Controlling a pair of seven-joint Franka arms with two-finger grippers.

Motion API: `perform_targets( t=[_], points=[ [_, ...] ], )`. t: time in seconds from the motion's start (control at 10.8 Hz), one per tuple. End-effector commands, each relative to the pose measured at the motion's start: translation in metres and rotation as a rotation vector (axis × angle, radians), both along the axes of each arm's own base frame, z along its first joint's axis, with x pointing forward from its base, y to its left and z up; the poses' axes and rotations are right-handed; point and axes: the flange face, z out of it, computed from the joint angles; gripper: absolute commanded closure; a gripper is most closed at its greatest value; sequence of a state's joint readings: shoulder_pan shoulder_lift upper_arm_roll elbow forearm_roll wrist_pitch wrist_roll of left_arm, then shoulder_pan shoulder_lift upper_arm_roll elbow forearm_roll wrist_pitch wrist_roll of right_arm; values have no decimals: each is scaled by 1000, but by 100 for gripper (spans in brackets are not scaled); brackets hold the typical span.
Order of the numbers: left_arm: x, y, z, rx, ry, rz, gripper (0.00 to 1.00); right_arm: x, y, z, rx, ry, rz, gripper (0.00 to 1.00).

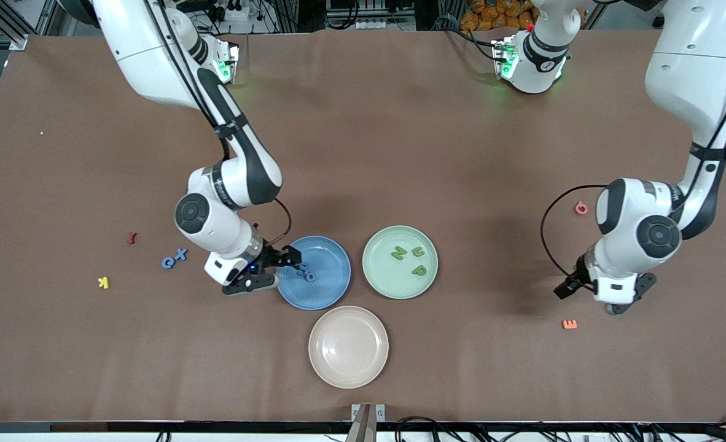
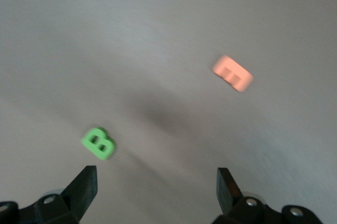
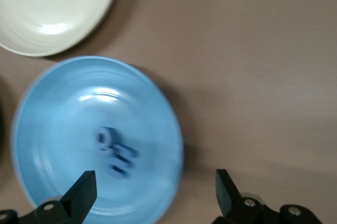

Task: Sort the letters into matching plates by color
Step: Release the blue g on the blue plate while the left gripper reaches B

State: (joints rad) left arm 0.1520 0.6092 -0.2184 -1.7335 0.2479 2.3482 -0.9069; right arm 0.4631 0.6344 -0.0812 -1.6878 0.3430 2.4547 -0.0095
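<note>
The cream plate (image 1: 348, 347) lies nearest the front camera, bare, and serves as landmark: the blue plate (image 1: 314, 272) and green plate (image 1: 400, 261) sit just farther from the camera than it, side by side, the blue one toward the right arm's end.

The right gripper (image 1: 271, 268) hangs over the rim of the blue plate, fingers spread and holding nothing. Two blue letters (image 1: 306, 272) lie in that plate, touching each other. Two more blue letters (image 1: 174, 258) lie on the table, toward the right arm's end from the cream plate, with a red letter (image 1: 131, 237) and a yellow letter (image 1: 103, 282) near them.

The left gripper (image 2: 157, 182), spread and empty, hangs over bare table toward the left arm's end, near an orange letter (image 1: 569, 323). A pink letter (image 1: 581, 207) lies farther from the camera.

Three green letters (image 1: 409, 258) rest in the green plate. So I judge five of eight sorted; two blue and one green remain.

Only the left wrist view shows that last green letter (image 2: 98, 143), a B; in the front view the left arm hides it. Only the front view shows the green plate's contents.
</note>
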Motion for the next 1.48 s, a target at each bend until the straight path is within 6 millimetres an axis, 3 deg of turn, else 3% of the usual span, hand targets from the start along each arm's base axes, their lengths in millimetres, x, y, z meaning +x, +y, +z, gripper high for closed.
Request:
perform_targets(
  t=[0.0, 0.28, 0.46, 0.65, 0.84, 1.11, 1.39],
  points=[
    [-12, 47, -7, -3, 24, 264, 0, 12, -72, 34, -122, 50, 41, 0],
    [-20, 63, -21, -6, 46, 408, 0, 13, -159, 49, -139, 98, -29, 0],
    [-16, 53, -27, -7, 38, 548, 0, 16, -223, 62, -157, 112, -112, 0],
    [-9, 44, -40, -9, 38, 642, 0, 19, -265, 72, -161, 91, -186, 0],
    [-7, 44, -49, -10, 43, 683, 0, 20, -282, 80, -142, 86, -287, 0],
    [-7, 46, -55, -11, 46, 687, 0, 18, -275, 76, -89, 170, -734, 0],
    [-6, 51, -61, -22, 26, 691, 0, 10, -282, 61, -93, 229, -969, 0]
  ],
)
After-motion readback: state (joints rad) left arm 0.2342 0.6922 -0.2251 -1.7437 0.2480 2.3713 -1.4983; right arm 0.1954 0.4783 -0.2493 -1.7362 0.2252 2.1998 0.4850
